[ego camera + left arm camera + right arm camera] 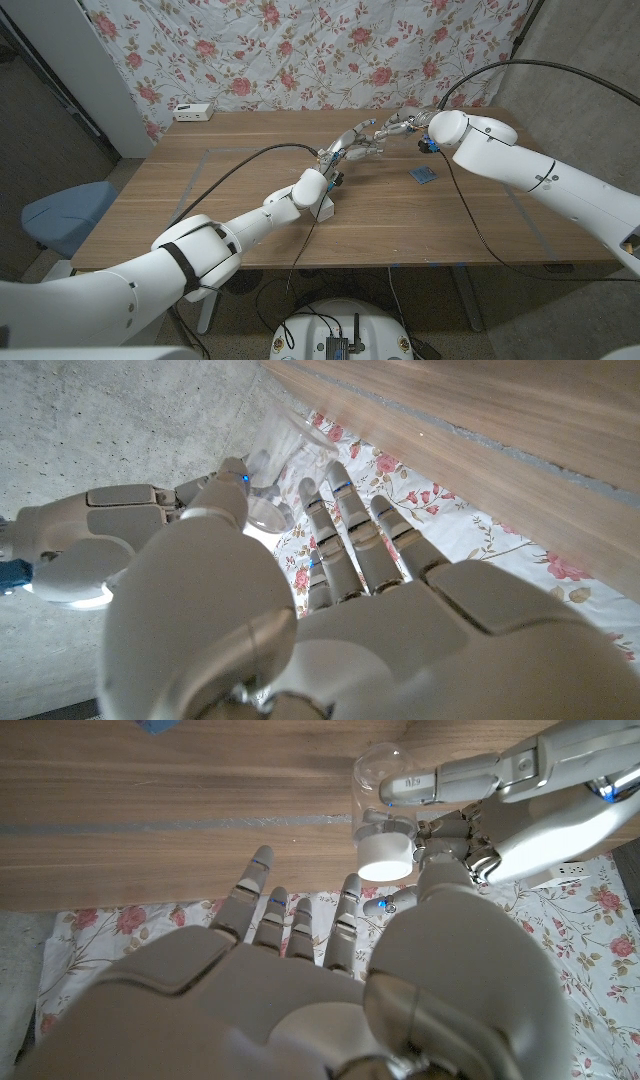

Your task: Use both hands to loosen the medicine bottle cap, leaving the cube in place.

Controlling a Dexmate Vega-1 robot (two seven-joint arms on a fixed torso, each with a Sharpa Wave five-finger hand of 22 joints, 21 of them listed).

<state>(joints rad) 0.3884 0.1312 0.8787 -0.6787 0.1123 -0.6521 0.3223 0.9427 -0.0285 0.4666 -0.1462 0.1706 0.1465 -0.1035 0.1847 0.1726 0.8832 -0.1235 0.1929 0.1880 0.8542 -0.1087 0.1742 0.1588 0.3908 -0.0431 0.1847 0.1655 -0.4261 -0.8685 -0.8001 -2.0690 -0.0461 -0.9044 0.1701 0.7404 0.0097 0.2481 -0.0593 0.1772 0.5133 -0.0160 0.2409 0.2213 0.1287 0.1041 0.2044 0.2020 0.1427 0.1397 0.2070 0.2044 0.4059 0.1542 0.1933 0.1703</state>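
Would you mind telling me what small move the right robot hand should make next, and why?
Probably close the right robot hand onto the white cap. The left robot hand grips the clear bottle above the table, while the right fingers are spread beside the cap, not around it.

I'm seeing the medicine bottle [380, 795] looking like clear glossy plastic, its cap [386, 858] showing as matt white plastic. The left hand [520, 805] and right hand [300, 990] are reading as smooth satin off-white plastic shells with metallic finger segments. The table [250, 210] is showing matt wood grain. The floral backdrop [300, 50] is looking like creased printed cloth. The flat square tile [423, 176] is appearing blue, finish too small to tell.
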